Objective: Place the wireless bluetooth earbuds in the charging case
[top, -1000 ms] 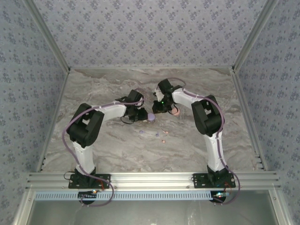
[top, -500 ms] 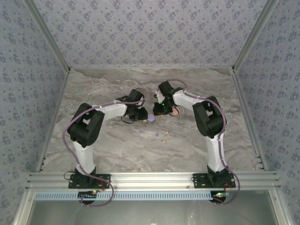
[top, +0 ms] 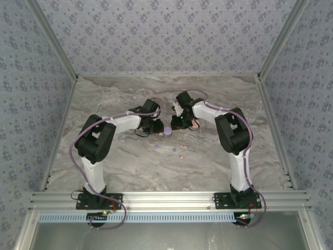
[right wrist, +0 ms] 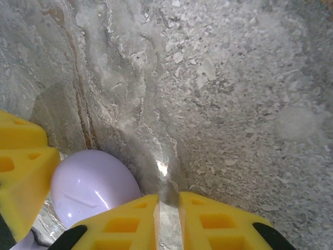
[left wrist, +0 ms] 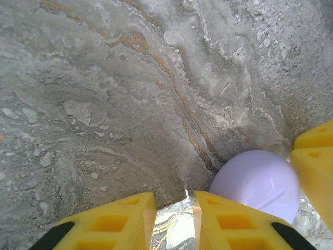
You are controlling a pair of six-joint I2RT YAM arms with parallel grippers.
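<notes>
Look down from the top and you see your two arms bent in toward each other over the middle of the gray stone bench. Your left claw and your right claw are very close, almost tip to tip. The purple round case sits between them.

From your left wrist, the left claw has its two yellow fingers almost together. There is just a thin gap, and nothing is in it. The purple round case lies on the bench just outside one finger, not between the two. One yellow finger of the right claw is on the other side of the case.

From your right wrist, the right claw is pinched together too, and it holds nothing. The purple round case is just beside it, with its smooth round top up. The left claw's yellow finger is on the far side. You cannot tell if any finger is touching the case.

The earbuds are tiny bits lying on the bench, closer to the arm bases than the claws are. They are apart from the case. Two are purple and two are pink.

A pink round thing peeks out just beside the right claw, partly hidden by the arm.
</notes>
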